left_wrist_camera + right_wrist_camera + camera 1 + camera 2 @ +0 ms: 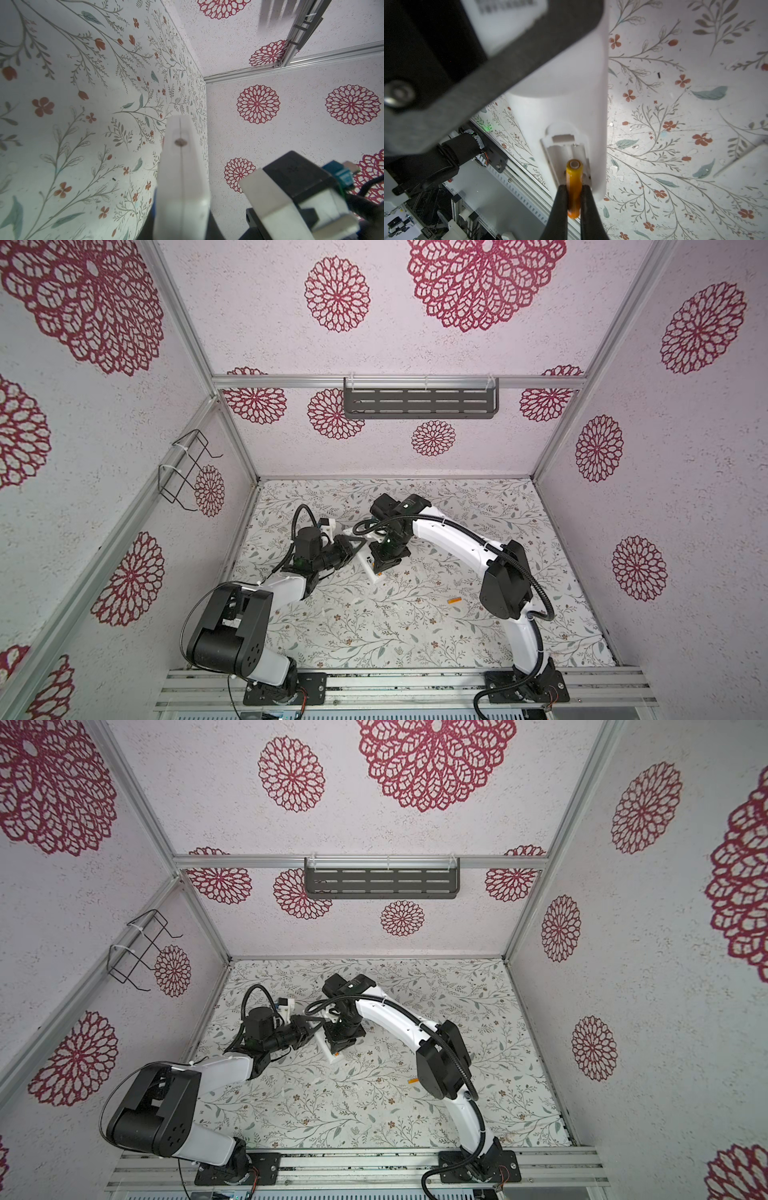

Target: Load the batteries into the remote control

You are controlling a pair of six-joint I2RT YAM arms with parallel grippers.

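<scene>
Right claw (574,199) is clamped on an orange battery (574,180) over the remote's (571,112) open bay. Left claw (358,546) grips the remote. Its barcode sticker (506,8) is too blurred to read.

remote control (375,576) mostly hidden under right arm (440,1065), loose battery (412,1082) partly behind its elbow

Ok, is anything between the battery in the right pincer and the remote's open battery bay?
Nothing visible. In the right wrist view the battery, clamped in the right pincer, has its tip right over the open bay of the remote control. The bay is uncovered and the slots that show look empty.
</scene>
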